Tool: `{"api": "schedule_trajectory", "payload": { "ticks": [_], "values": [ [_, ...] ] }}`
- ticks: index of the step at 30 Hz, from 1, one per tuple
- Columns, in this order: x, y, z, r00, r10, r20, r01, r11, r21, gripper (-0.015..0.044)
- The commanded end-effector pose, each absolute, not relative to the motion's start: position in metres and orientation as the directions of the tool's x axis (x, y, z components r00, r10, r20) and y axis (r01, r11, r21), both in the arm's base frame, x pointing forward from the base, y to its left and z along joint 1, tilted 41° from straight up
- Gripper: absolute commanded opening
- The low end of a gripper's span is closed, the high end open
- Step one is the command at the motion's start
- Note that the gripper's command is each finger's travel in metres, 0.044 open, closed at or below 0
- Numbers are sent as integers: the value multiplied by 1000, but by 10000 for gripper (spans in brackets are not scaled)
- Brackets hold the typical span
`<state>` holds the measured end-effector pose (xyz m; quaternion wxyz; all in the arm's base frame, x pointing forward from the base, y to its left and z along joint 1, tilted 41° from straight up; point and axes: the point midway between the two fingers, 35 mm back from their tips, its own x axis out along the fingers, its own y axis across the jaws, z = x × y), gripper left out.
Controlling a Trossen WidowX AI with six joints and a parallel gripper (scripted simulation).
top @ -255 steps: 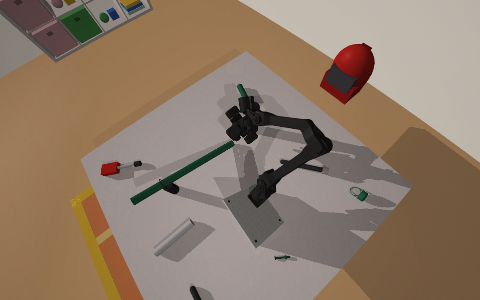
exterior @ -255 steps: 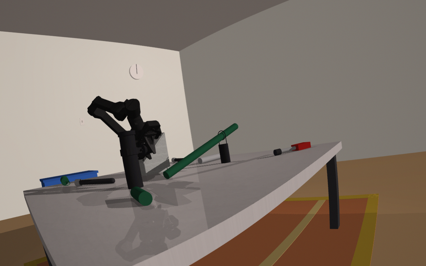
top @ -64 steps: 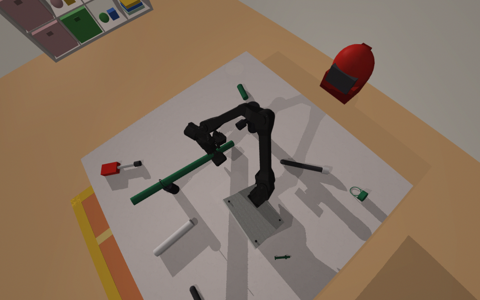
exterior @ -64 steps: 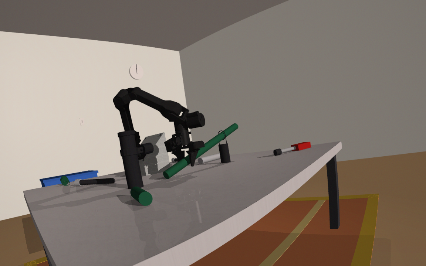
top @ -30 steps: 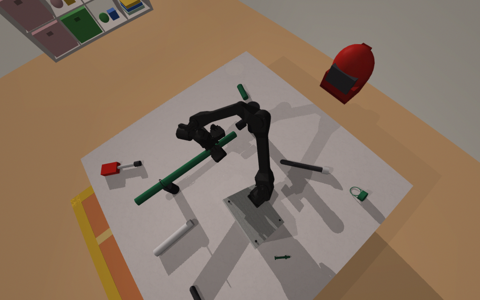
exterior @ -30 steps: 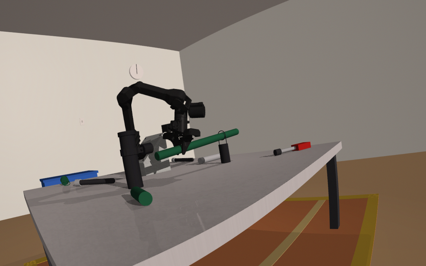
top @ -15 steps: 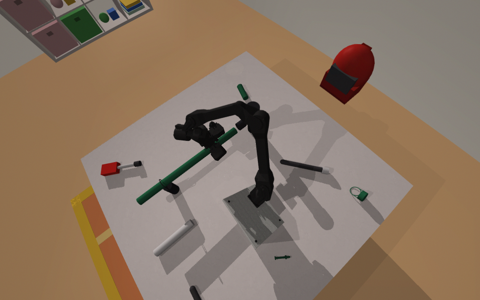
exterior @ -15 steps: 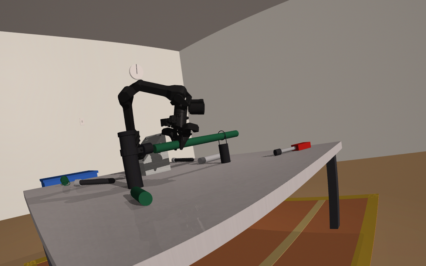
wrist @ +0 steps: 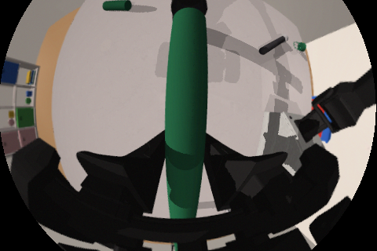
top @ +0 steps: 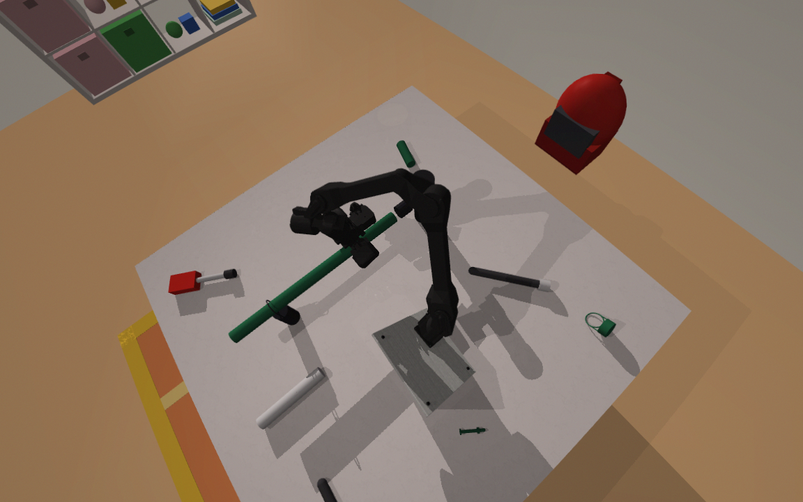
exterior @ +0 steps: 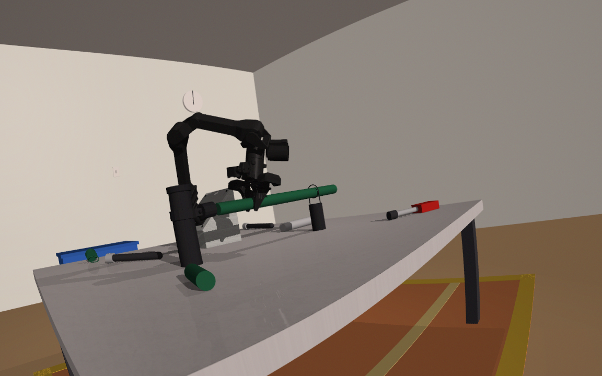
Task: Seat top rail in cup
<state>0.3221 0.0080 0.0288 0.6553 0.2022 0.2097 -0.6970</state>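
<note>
The green rail [top: 311,277] [exterior: 289,197] [wrist: 186,78] runs nearly level through the wire loop [exterior: 309,194] on the small black post [top: 288,314] [exterior: 317,217]. My gripper [top: 357,243] [exterior: 254,203] [wrist: 184,133] is shut on the rail near its cut end. The black rail-end cup [top: 402,208] [exterior: 207,209] [wrist: 189,3] hangs on the big post [exterior: 188,241], on a band [exterior: 176,214] a little below the post cap [exterior: 179,188]. The cut end faces the cup's mouth, very close and roughly in line. Its rim shows outside the cup; contact is unclear.
A short green offcut [top: 405,153] [exterior: 200,277] [wrist: 117,5] lies near the big post. A black tube [top: 507,277] [exterior: 136,256], a pale tube [top: 291,398] and a red-ended tool [top: 185,282] [exterior: 426,206] lie around. The grey base block [top: 417,368] stands beneath the arm.
</note>
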Motion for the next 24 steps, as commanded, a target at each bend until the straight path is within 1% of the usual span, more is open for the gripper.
{"api": "schedule_trajectory", "payload": {
  "ticks": [1,24],
  "values": [
    [324,11,34,-52,-829,-557,999,-48,-22,0],
    [323,-7,45,-60,-830,-555,998,-52,-31,0]
  ]
}}
